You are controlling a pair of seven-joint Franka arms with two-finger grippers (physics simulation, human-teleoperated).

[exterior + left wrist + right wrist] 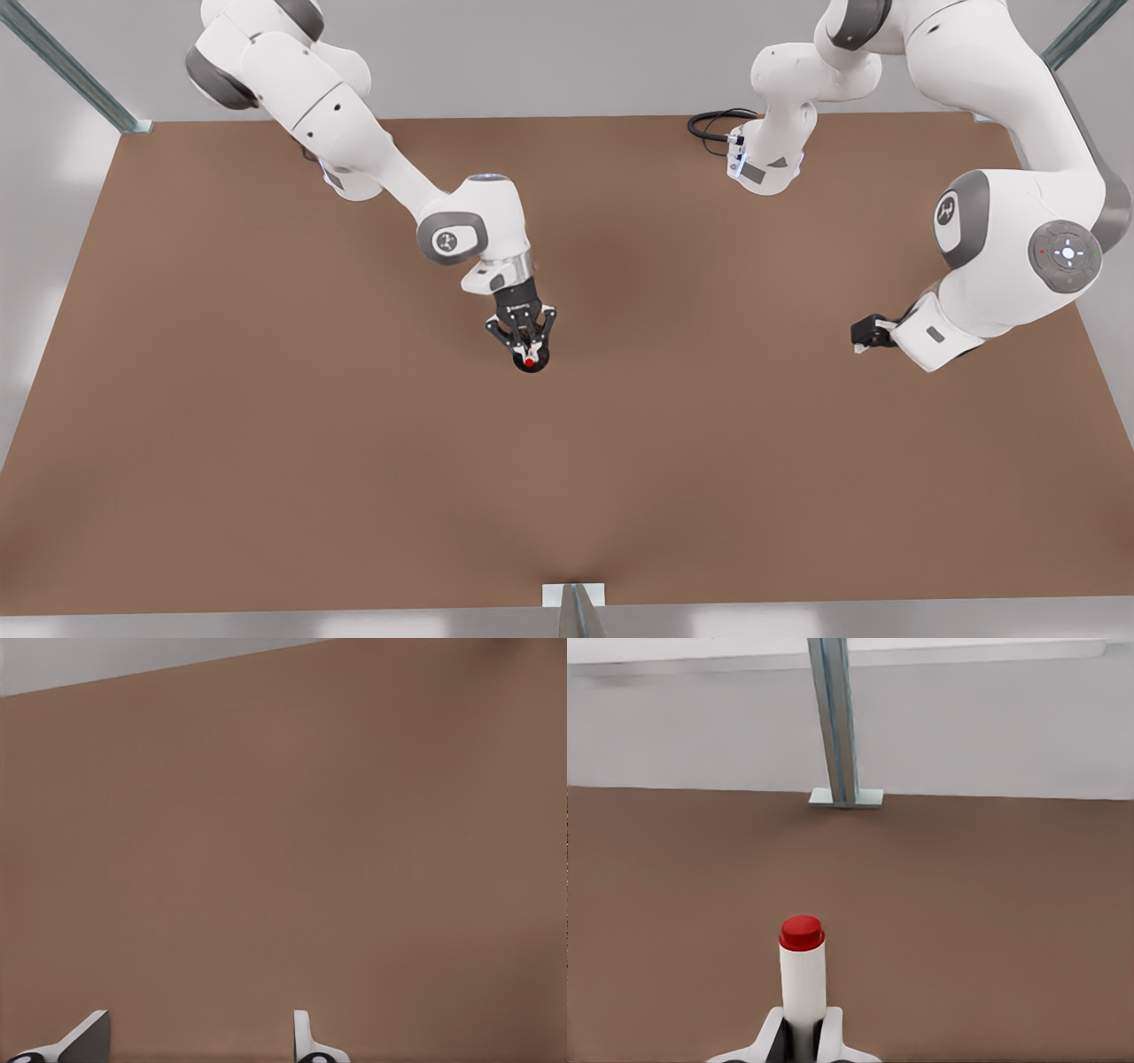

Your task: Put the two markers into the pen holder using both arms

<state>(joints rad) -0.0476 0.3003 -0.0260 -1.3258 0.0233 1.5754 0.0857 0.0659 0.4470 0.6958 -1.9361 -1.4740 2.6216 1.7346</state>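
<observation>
**Red marker pinched over the holder; other gripper spread and bare**

Nearest the lens in the right wrist view, the right gripper [804, 1041] has its two pale fingertips pressed against the white barrel of the red marker [803, 979], which stands up from between them with its red end uppermost in the frame. In the front view that same gripper [529, 347] sits left of centre, pointing down at the brown table [266, 425], jaws pinching the marker [529, 361], seen end-on as a red dot. The dot lies inside the round black outline of the pen holder [541, 359] directly beneath the fingers; how deep the marker reaches cannot be told.

The left gripper [866, 335] hangs at the front view's right, well apart from the holder, over bare table. In the left wrist view its fingertips [306, 1036] stand spread with nothing between them [190, 1041].

A black cable [713, 122] coils at the table's far edge.
</observation>
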